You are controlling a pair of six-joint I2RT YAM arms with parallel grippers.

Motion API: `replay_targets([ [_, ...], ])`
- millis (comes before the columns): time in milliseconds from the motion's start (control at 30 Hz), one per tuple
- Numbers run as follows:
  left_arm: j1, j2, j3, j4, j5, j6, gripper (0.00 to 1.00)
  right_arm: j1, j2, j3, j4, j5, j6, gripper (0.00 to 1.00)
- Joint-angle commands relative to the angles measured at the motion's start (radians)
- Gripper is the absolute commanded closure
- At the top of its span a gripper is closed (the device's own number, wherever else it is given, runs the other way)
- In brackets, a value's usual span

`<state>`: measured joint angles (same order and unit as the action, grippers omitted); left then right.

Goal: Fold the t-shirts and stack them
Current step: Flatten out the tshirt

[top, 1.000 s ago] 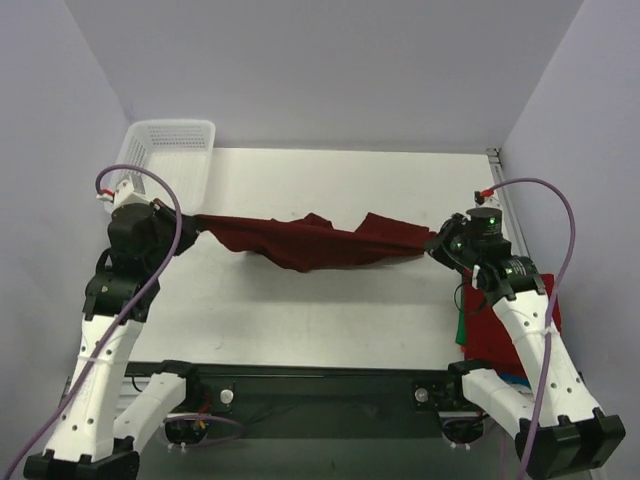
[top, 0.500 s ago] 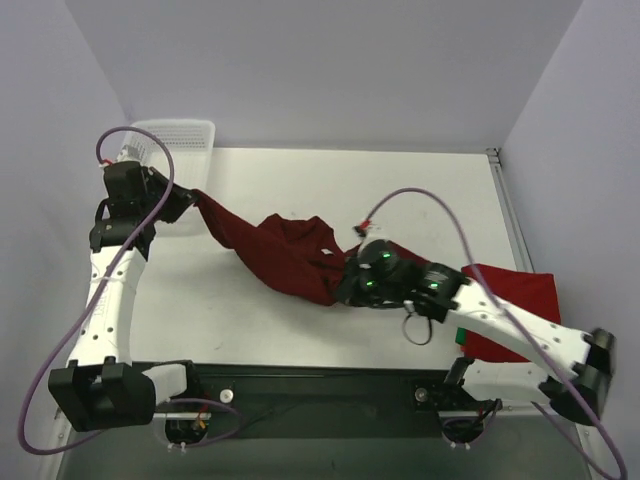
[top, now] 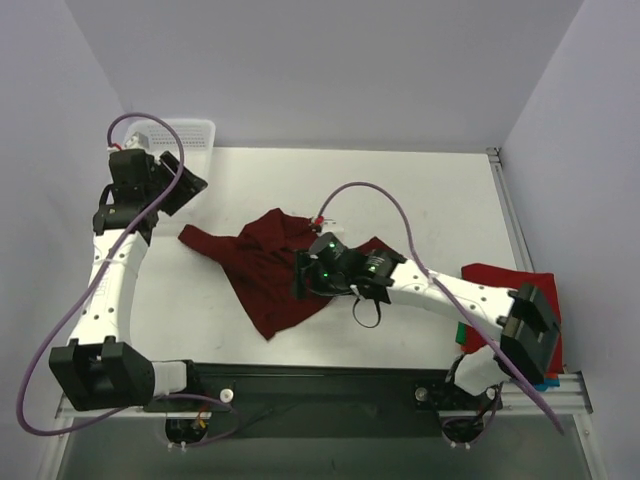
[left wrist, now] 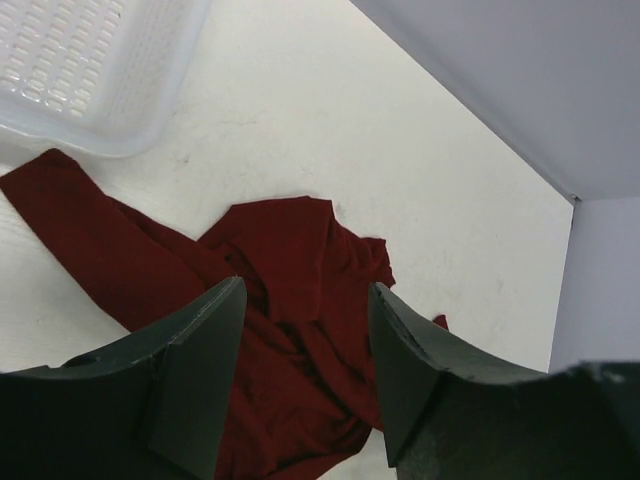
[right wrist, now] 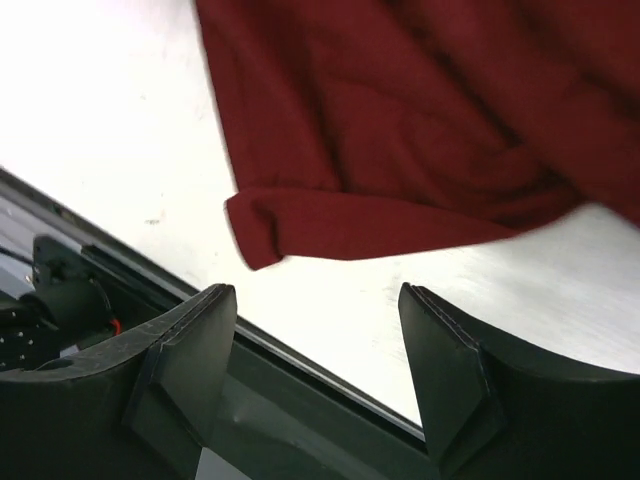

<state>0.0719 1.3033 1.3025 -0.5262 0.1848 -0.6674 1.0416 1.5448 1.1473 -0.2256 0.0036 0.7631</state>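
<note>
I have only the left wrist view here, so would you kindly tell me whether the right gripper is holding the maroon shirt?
Observer: No. The right gripper is open with nothing between its fingers, and the dark maroon shirt lies loose on the table below it.
Operator: Thank you. Where is that arm?
Observer: From above, the right arm stretches leftward across the table, with its wrist over the shirt's right side.
Operator: Are there other shirts in sight?
Observer: Yes. A brighter red shirt lies at the table's near right corner, with a sliver of green cloth at its left edge.
</note>
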Motion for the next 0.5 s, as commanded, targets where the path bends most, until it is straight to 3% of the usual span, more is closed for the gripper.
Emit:
replay_targets([
  [0,-0.043,-0.053,-0.019,-0.03,-0.034,0.057,0.38,-0.122,-0.17,-0.079,-0.055,0.078,0.001,0.34],
  [67,-0.157,-0.073,-0.04,-0.058,-0.126,0.063,0.38,-0.211,-0.262,-0.176,-0.075,0.075,0.001,0.36],
  [200,-0.409,-0.2,-0.26,-0.093,-0.376,-0.027,0.41,-0.495,-0.373,-0.296,-0.09,0.004,-0.034,0.37],
  [367,-0.665,-0.286,-0.495,-0.124,-0.588,-0.195,0.5,-0.661,-0.399,-0.34,-0.109,-0.054,-0.105,0.38],
  [467,-0.719,-0.259,-0.571,-0.138,-0.616,-0.236,0.5,-0.698,-0.373,-0.343,-0.107,-0.068,-0.123,0.39],
])
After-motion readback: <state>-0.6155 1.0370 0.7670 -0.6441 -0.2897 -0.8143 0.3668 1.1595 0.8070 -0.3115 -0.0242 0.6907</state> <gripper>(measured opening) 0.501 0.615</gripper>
